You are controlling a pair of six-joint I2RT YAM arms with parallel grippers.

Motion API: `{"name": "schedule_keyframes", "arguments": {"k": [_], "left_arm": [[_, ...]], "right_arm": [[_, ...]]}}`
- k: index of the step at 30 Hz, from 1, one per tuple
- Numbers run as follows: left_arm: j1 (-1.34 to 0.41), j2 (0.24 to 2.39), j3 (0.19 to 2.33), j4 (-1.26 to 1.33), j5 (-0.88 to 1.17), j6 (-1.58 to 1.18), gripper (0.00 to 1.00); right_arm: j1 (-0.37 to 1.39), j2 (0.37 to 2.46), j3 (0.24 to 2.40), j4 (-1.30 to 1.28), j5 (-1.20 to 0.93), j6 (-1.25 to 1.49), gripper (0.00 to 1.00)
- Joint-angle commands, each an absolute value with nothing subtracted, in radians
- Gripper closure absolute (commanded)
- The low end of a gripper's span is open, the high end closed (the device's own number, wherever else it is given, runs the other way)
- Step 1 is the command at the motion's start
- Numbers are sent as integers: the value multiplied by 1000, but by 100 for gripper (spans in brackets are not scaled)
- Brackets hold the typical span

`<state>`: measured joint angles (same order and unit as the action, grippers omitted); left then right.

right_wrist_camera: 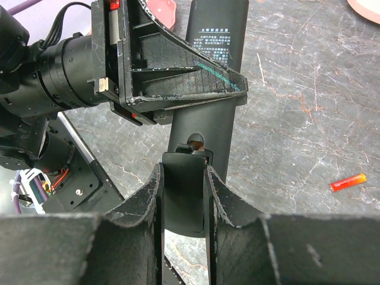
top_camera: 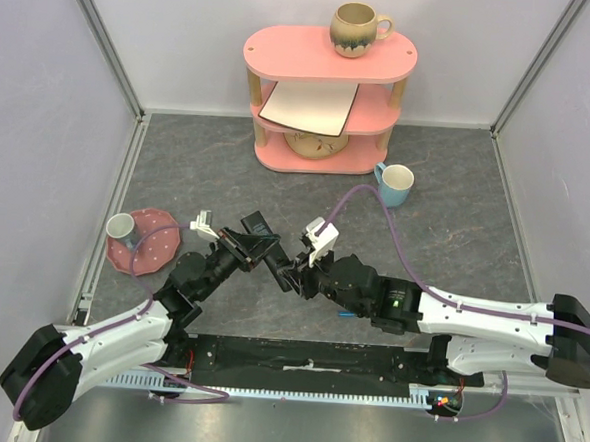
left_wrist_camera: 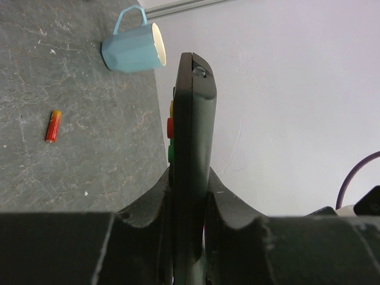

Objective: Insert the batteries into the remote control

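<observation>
My left gripper (left_wrist_camera: 189,178) is shut on the black remote control (left_wrist_camera: 191,119) and holds it edge-on above the table, its coloured buttons facing left. In the top view the left gripper (top_camera: 257,243) and the right gripper (top_camera: 291,271) meet at mid-table around the remote control (top_camera: 256,226). My right gripper (right_wrist_camera: 183,172) is shut on a black curved battery cover (right_wrist_camera: 183,193), right at the open compartment (right_wrist_camera: 195,141) in the back of the remote control (right_wrist_camera: 209,119). One red-and-orange battery (right_wrist_camera: 348,182) lies loose on the table; the left wrist view shows this battery (left_wrist_camera: 53,126) too.
A light blue mug (top_camera: 394,184) stands right of centre. A pink shelf (top_camera: 328,58) at the back carries a brown mug, a white board and a bowl. At the left edge sits a pink plate (top_camera: 153,252) with a small cup (top_camera: 122,227). Walls enclose three sides.
</observation>
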<state>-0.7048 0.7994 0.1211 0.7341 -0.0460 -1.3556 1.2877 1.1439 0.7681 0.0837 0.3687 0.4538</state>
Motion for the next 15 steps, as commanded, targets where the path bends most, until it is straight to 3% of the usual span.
{"name": "schedule_keyframes", "arguments": {"k": [1,9,15], "left_arm": [[-710,788,196,821,-22,-1390,98],[-710,764,201,812,-17,-1384,98],[-710,747,196,798,-20,-1378,98]], "right_arm": [[1292,1169,781,43,399,431,100],[1292,1196,793,2,414,452,96],[1293,1197,804,-23,437,463,75]]}}
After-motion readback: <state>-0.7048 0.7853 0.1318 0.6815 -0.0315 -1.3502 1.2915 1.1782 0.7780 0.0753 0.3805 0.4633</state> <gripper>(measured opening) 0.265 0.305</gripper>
